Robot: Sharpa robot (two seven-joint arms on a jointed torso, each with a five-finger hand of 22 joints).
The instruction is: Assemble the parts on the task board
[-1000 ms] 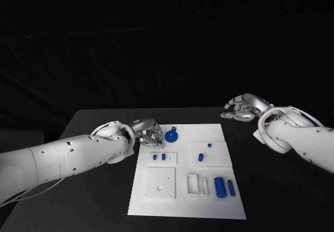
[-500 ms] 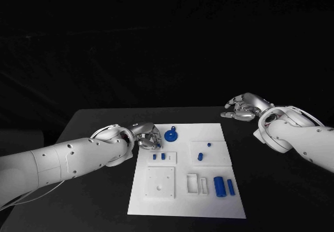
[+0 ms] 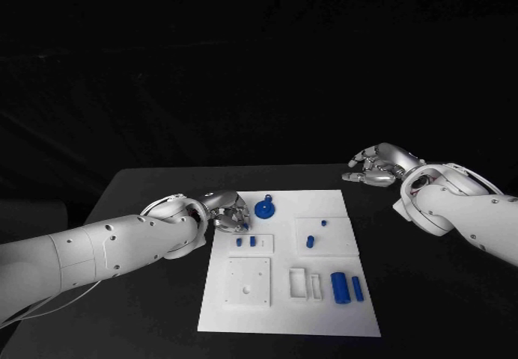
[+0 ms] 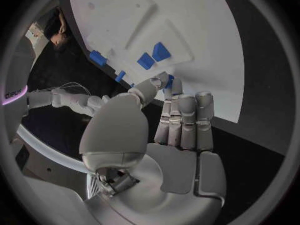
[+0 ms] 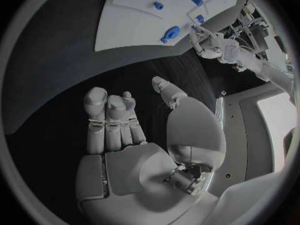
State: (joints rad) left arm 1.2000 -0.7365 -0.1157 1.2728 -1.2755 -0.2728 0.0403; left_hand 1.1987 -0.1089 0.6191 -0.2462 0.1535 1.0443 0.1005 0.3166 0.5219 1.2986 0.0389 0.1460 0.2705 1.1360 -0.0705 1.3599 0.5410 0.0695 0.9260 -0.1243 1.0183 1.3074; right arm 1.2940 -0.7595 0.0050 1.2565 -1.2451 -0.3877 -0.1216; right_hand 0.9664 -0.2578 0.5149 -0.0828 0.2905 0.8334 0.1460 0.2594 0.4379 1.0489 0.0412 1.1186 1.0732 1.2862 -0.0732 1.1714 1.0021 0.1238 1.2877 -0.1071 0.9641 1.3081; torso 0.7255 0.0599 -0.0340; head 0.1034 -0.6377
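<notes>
Head view: the left hand [image 3: 229,215] sits at the board's [image 3: 324,314] left edge, fingertips pinching a small blue part [image 3: 242,220], probably to carry it to a socket; a round blue piece [image 3: 266,209] lies just beyond them.

Left wrist view: thumb and fingers [image 4: 178,116] meet on that part [image 4: 169,81], over the board [image 4: 206,45].

Right wrist view: the right hand [image 5: 134,135] hangs over bare table, fingers [image 5: 100,120] loosely curled, thumb apart, holding nothing, apparently waiting.

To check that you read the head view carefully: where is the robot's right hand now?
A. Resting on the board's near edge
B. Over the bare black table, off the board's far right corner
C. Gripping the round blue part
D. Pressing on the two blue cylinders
B: the right hand is beyond the task board, above black table, with nothing in it.
</notes>
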